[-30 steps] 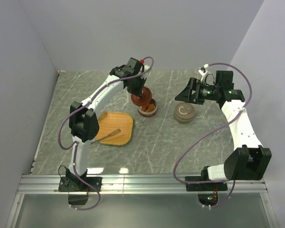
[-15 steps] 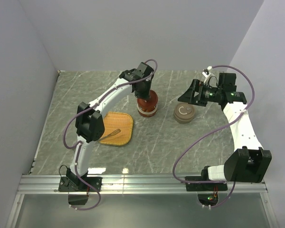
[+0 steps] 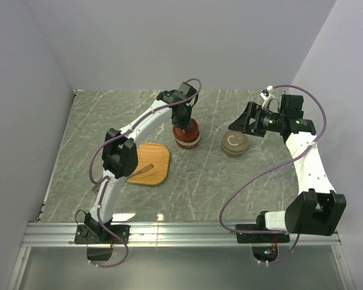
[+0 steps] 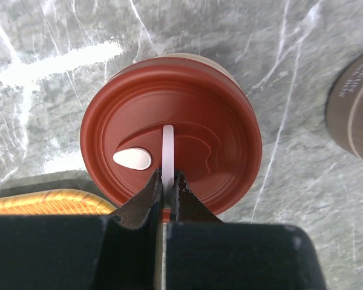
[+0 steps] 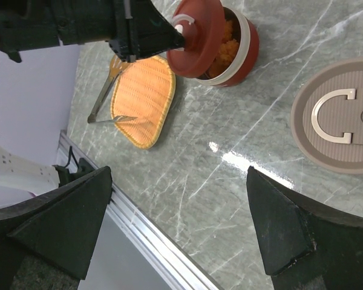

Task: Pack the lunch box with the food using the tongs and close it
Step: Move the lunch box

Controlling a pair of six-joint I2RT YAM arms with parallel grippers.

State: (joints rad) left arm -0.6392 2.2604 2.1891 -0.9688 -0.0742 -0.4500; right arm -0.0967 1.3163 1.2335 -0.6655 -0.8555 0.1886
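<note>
Closing step here: my left gripper (image 4: 167, 181) pinches the red lid (image 4: 199, 121) by its white handle (image 4: 167, 148), tilted over the lunch box (image 5: 247, 48) with the food (image 5: 227, 33) inside, while the right gripper (image 3: 245, 121) is spread wide, so next I'd level the lid and seat it.

The left gripper (image 4: 166, 178), clamped on the white handle (image 4: 167, 142) of the red-brown round plastic lid (image 4: 199, 121), has carried the lid from a tilted position to above the round red-brown lunch box (image 5: 247, 48). The left arm has swung right.
</note>
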